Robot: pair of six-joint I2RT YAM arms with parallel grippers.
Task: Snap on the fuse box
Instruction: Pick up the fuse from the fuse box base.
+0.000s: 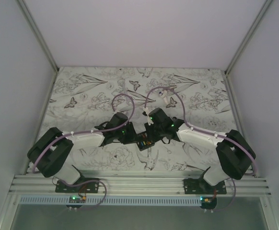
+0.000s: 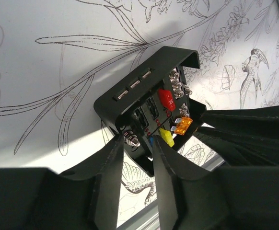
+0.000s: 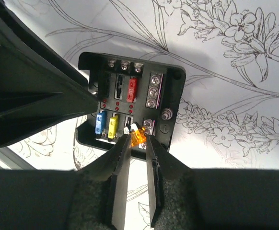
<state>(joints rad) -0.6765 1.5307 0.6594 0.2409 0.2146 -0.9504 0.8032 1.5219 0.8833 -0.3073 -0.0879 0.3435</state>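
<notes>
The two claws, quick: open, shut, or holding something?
Left gripper: open at the fuse box's edge.
Right gripper: open around the orange fuse.

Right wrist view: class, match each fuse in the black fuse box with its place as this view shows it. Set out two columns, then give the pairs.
Things
1. red fuse
2. blue fuse
3. yellow fuse
4. orange fuse

Places
A. lower row, just right of the blue one
B. between the fingertips of the right gripper
C. upper row of the fuse box
D. lower row, far left

Pairs: 1-C, 2-D, 3-A, 4-B
</notes>
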